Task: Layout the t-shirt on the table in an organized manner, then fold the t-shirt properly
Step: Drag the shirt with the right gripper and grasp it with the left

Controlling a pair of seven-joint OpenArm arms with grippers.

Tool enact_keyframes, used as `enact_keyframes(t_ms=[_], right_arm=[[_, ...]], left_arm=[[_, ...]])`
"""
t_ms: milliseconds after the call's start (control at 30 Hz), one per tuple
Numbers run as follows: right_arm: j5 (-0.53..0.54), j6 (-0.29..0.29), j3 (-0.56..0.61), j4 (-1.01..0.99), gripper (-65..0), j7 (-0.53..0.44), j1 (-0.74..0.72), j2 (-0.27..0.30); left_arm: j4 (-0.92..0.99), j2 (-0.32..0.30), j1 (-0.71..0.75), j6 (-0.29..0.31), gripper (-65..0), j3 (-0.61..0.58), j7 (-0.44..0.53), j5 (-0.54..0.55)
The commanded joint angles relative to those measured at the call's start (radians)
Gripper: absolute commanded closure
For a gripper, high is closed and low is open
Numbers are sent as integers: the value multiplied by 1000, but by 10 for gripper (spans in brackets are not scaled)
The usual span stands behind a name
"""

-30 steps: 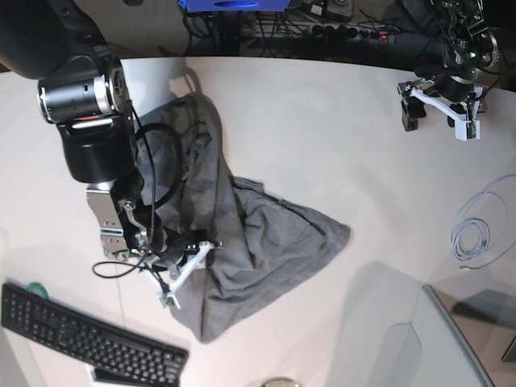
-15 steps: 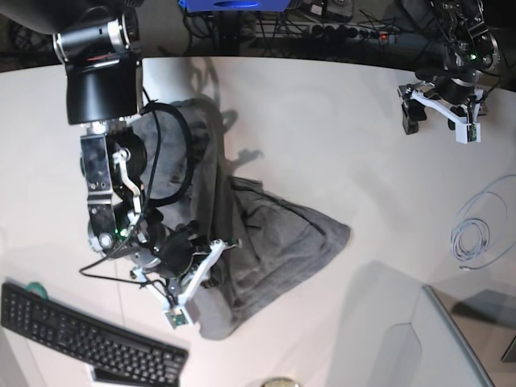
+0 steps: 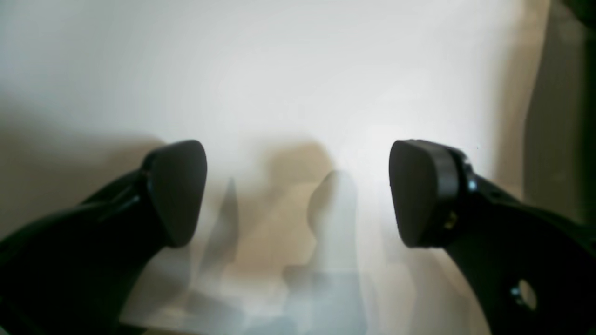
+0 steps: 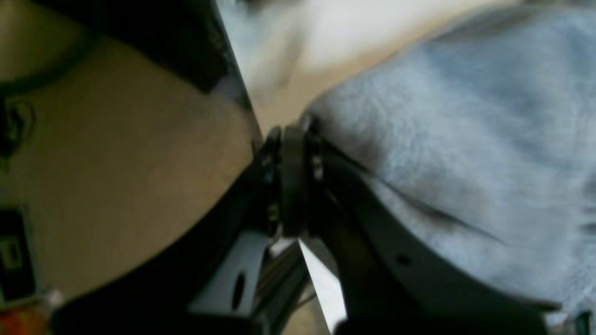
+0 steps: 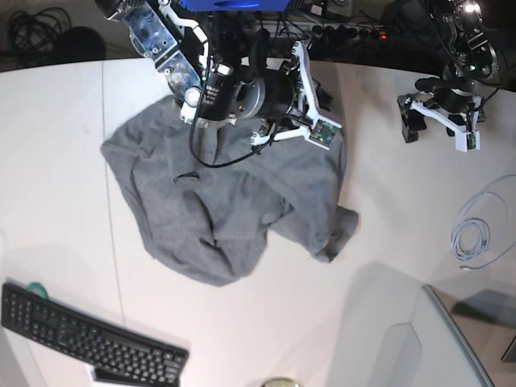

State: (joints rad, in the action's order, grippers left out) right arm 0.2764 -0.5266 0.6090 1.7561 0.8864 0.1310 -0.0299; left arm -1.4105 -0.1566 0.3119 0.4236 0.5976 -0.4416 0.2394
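The grey t-shirt lies crumpled and partly spread across the middle of the white table. Its top right part is drawn up toward my right gripper, which hangs near the table's far edge. In the right wrist view the right gripper is pinched shut, and the t-shirt's fabric runs right up to its tips. My left gripper hovers at the far right, well away from the cloth. The left wrist view shows the left gripper open, with only bare table between its black pads.
A black keyboard lies at the front left corner. A coiled pale cable rests at the right edge. A grey slab fills the front right corner. Cables and a power strip run behind the table.
My right arm has swung from the front left to the far centre, dragging the t-shirt along and spreading it to the far right. Its jaws have closed. The left arm has stayed put.
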Motion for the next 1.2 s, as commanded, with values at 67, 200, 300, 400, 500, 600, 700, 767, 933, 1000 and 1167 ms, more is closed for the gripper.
enact_keyframes(t_ms=[67,200,300,400,500,600,700,767,933,1000,1167], right_arm=[[19,1,-2,-78,-65,-8,-69,-11],[17,1,-5,-115,-266,27,-121,-6],[17,-2,-2,-12,-363,90,-138,18],[11,0,-18,95,-362,99,-139,29],[11,4,-145,135,-360,40,-139,48],[10,6,-387,94,-360,-43,-139,51],[10,6,-579,-25,-230,-68,-198,55],[11,6,-668,-144,-26,-71,-250,75],[13,-3,-780,-477,-21,-77,-390,121],[13,-3,-763,-555,0,-89,-422,126],[11,-2,-667,-729,0,-207,-475,127]], left_arm=[[-23,-18,-4,2,-584,5,19,10],[-19,-42,-4,2,-584,6,19,10],[-25,-44,0,2,-584,6,19,10],[-40,-44,7,4,-584,-1,19,10],[-132,-27,22,4,-527,-6,13,13],[-257,-1,42,4,-276,-72,13,15],[-330,10,39,4,0,-186,11,15],[-333,18,25,4,0,-291,11,10],[-183,18,-89,-2,0,-577,11,-58],[-105,27,-113,-2,0,-609,11,-125],[-14,68,-115,-2,0,-614,17,-337]])
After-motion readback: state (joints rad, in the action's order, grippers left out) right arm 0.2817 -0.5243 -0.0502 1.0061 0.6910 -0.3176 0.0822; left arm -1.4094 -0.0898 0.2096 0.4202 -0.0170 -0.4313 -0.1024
